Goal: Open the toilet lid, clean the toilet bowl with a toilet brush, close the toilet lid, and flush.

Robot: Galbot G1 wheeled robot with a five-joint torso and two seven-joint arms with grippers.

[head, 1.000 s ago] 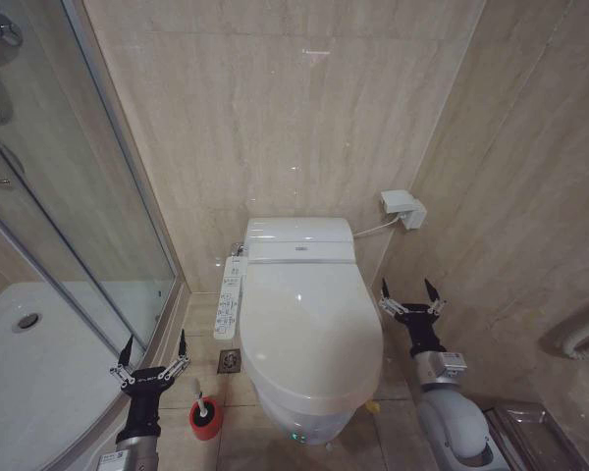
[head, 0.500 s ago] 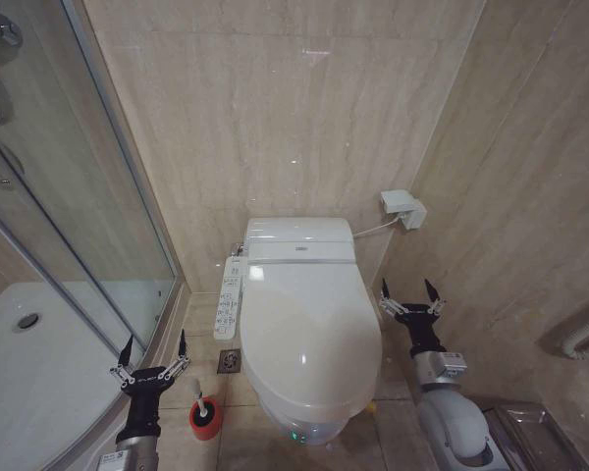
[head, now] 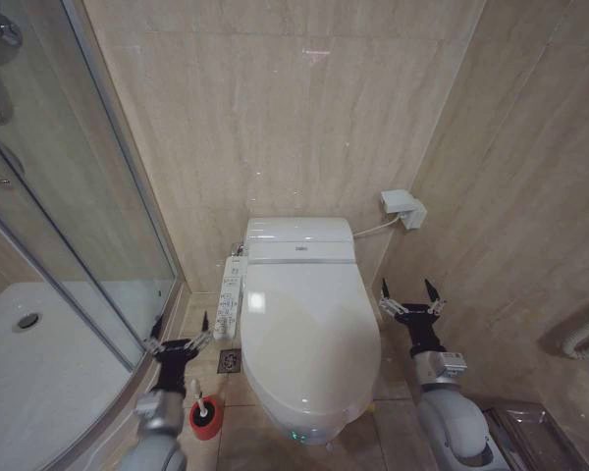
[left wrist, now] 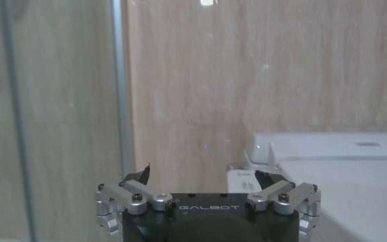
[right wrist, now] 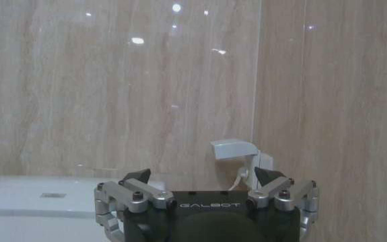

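Since the earlier frame, the left gripper (head: 180, 333) has advanced toward the toilet lid (head: 304, 339), fingers spread wide and empty, probably approaching to lift it. Just behind this gripper stands the toilet brush (head: 202, 409) in its red cup (head: 205, 418). Beyond the shut lid, the right gripper (head: 408, 297) waits, equally wide.

We hold our left gripper (head: 180, 331) low beside the toilet lid (head: 309, 334), on its left flank, fingers spread wide and pointing forward. Our right gripper (head: 408, 293) sits level by the lid's right edge, fingers likewise splayed, holding nothing.
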